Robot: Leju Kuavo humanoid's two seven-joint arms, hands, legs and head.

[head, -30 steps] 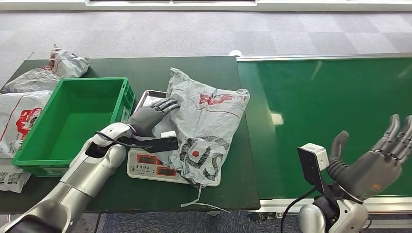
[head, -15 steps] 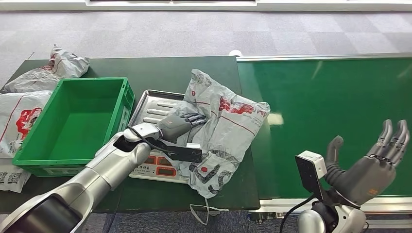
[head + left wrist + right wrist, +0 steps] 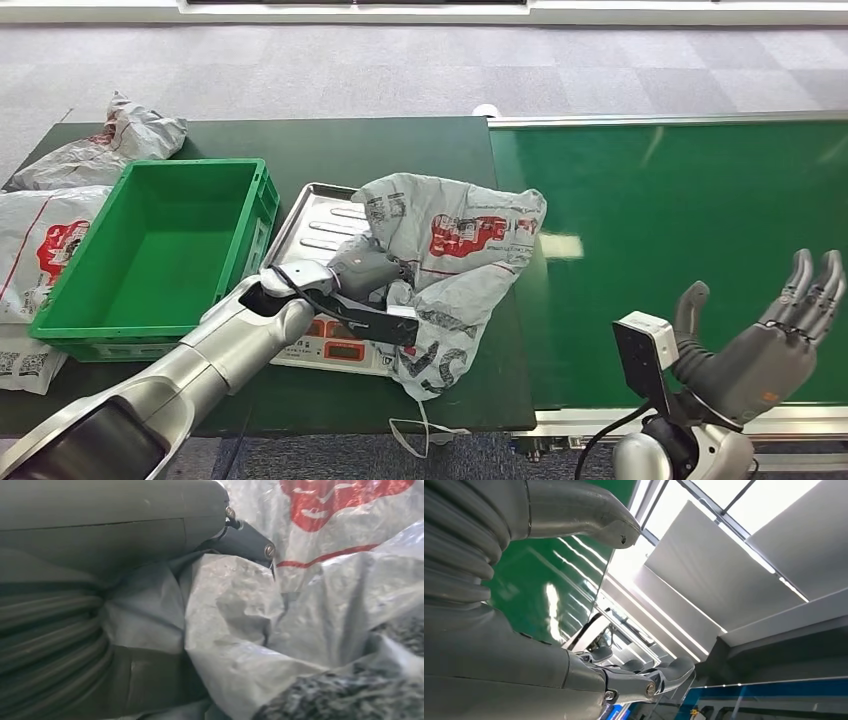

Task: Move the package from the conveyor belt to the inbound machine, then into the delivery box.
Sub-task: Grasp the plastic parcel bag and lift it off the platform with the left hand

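The grey plastic package (image 3: 460, 235) with red print lies crumpled across the right part of the inbound machine, a scale with a steel tray (image 3: 318, 215) and a white display front (image 3: 335, 350). My left hand (image 3: 362, 270) grips the package's left edge, its fingers buried in the folds. In the left wrist view the bunched plastic (image 3: 240, 610) is pressed between the thumb (image 3: 100, 525) and the darker fingers. The green delivery box (image 3: 150, 250) stands to the left of the scale. My right hand (image 3: 765, 345) is raised over the conveyor belt's (image 3: 680, 200) near edge, palm sideways, fingers (image 3: 644, 680) spread, holding nothing.
Two more grey packages (image 3: 120, 135) (image 3: 40, 240) lie at the table's left end, beside the green box. The package's right side overhangs onto the belt's left edge. A loose plastic strip (image 3: 425, 430) hangs off the table's front edge.
My left hand has moved right and closed into the package, which has bunched up, turned and slid toward the belt, baring the tray's left side. The right hand dropped slightly.
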